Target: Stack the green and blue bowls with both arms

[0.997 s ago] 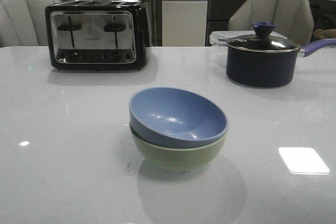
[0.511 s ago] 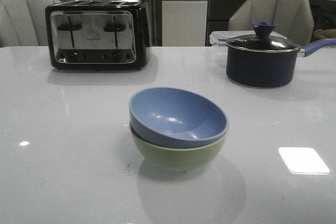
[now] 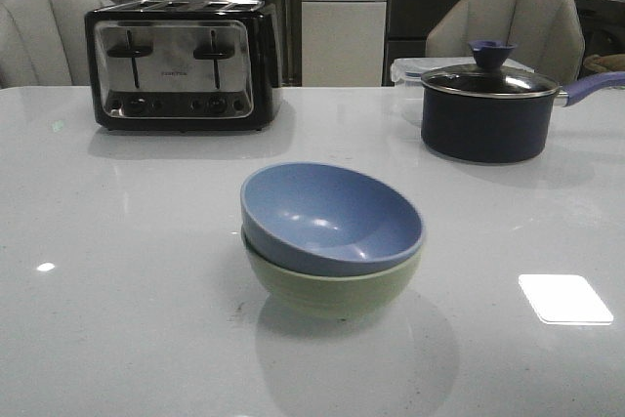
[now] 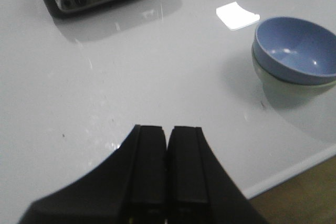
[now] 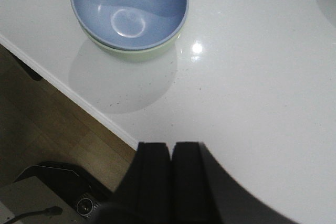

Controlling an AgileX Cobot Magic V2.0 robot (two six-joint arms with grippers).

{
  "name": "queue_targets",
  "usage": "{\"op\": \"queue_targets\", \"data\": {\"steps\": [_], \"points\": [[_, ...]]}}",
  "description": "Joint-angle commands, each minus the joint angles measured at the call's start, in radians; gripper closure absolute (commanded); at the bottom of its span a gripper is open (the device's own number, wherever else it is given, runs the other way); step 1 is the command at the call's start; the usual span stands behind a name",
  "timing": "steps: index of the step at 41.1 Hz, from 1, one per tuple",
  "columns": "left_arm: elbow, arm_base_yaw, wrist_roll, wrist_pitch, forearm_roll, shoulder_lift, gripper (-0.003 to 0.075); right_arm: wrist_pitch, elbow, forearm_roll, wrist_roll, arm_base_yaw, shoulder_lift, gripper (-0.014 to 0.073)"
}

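Sitting mid-frame, blue bowl [image 3: 330, 217] nests in green bowl [image 3: 332, 285]; my left claw [image 4: 167, 174] and right claw [image 5: 170, 179], both pressed together, should keep clear

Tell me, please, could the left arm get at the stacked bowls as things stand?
Probably yes: the left gripper is shut and holds nothing, and only bare table lies between it and the blue bowl nested in the green bowl.
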Motion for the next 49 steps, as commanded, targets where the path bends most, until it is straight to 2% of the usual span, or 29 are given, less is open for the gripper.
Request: {"op": "queue_targets", "data": {"steps": [1, 7, 17, 25, 33, 37, 49], "points": [[0.048, 0.078, 0.087, -0.187, -0.116, -0.071, 0.0619, -0.057, -0.027, 0.002, -0.009, 0.0, -0.002, 0.0568], [0.188, 0.178, 0.082, -0.378, -0.143, -0.189, 0.0619, -0.057, -0.027, 0.002, -0.009, 0.0, -0.002, 0.0568], [0.354, 0.226, 0.082, -0.555, -0.157, -0.289, 0.0619, -0.057, -0.027, 0.002, -0.009, 0.0, -0.002, 0.0568], [0.401, 0.226, 0.07, -0.568, -0.155, -0.315, 0.0619, -0.057, -0.027, 0.002, -0.009, 0.0, -0.002, 0.0568], [0.463, 0.228, -0.083, -0.649, -0.037, -0.32, 0.0619, -0.051, -0.027, 0.002, -0.009, 0.0, -0.002, 0.0568], [0.491, 0.228, -0.087, -0.71, -0.029, -0.32, 0.0619, -0.051, -0.027, 0.002, -0.009, 0.0, -0.002, 0.0568], [0.491, 0.241, -0.087, -0.754, -0.029, -0.32, 0.0619, -0.051, -0.027, 0.002, -0.009, 0.0, -0.002, 0.0568]]}}
